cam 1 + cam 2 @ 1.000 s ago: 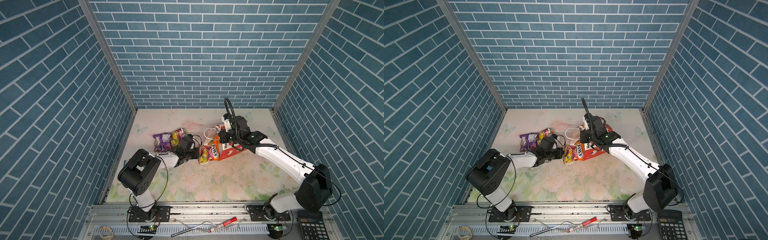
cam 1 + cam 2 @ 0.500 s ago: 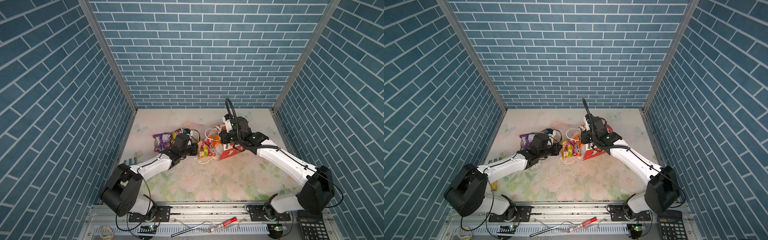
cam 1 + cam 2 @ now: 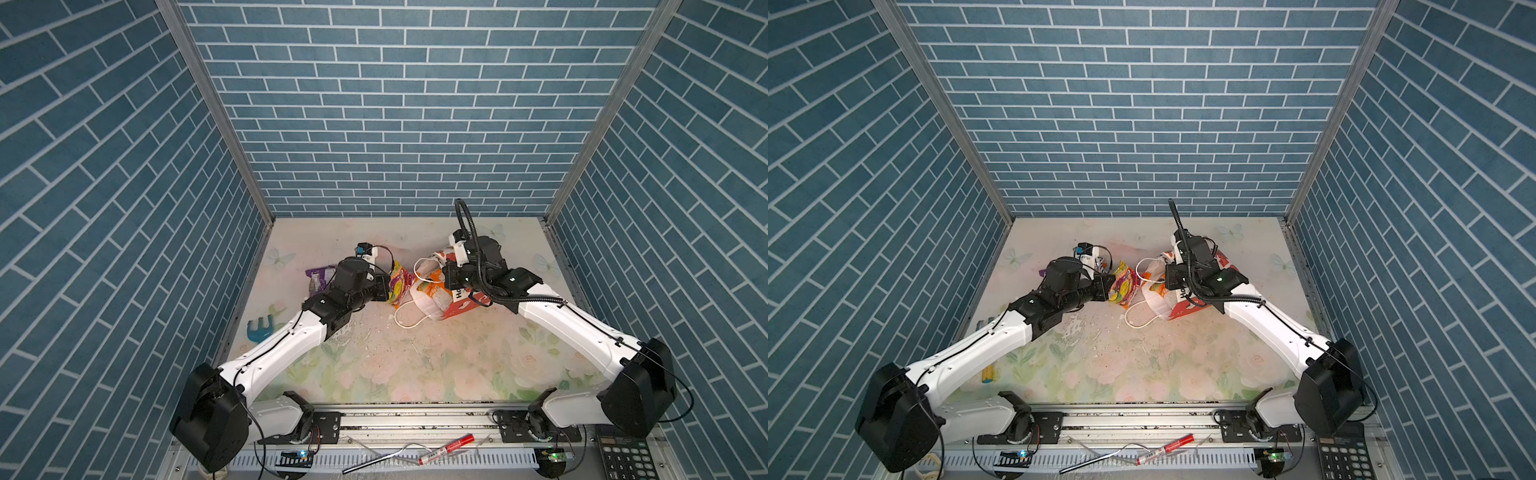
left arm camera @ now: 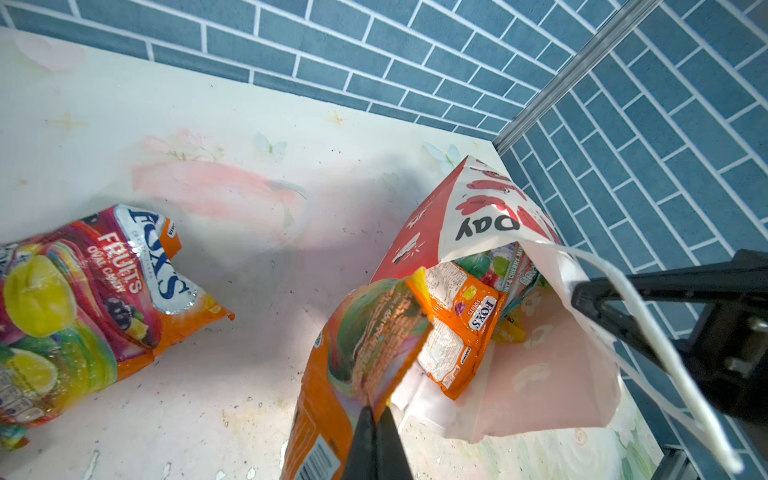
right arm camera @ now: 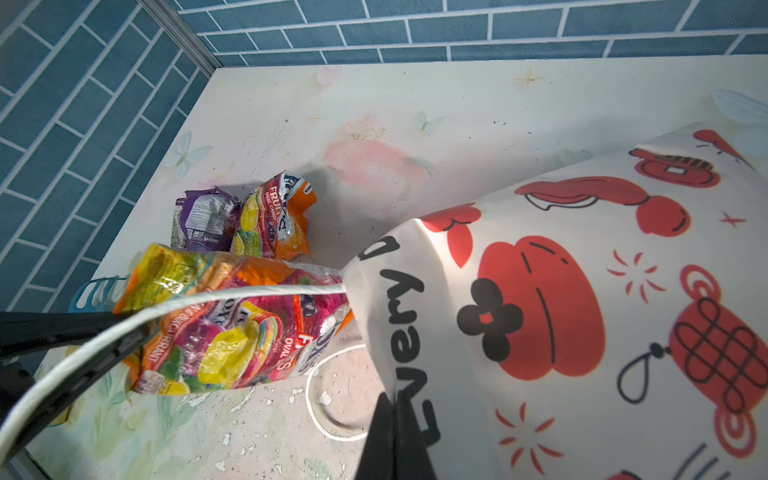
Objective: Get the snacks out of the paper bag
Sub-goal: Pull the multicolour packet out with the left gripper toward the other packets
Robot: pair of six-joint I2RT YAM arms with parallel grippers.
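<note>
The paper bag (image 3: 459, 306) lies on its side right of the table's middle, its mouth facing left, a red side (image 3: 1185, 311) facing the front. My right gripper (image 5: 392, 401) is shut on the white upper rim of the paper bag (image 5: 582, 291). My left gripper (image 4: 374, 409) is shut on an orange Fox's candy bag (image 4: 365, 332), which hangs just outside the mouth in both top views (image 3: 399, 284) (image 3: 1123, 286). Another Fox's packet (image 4: 461, 332) and a greenish packet (image 4: 498, 262) show inside the bag. A second Fox's bag (image 5: 274, 220) and a purple packet (image 5: 203, 220) lie on the table to the left.
A white cord handle (image 3: 409, 320) trails on the table in front of the bag's mouth. A teal fork-shaped toy (image 3: 259, 330) lies by the left wall and a yellow item (image 3: 987, 374) near the front left. A marker (image 3: 446, 448) and a calculator (image 3: 627, 457) sit on the front rail.
My left arm has stretched out and drawn the Fox's candy bag up, just outside the bag's mouth. The right gripper has kept its hold on the rim.
</note>
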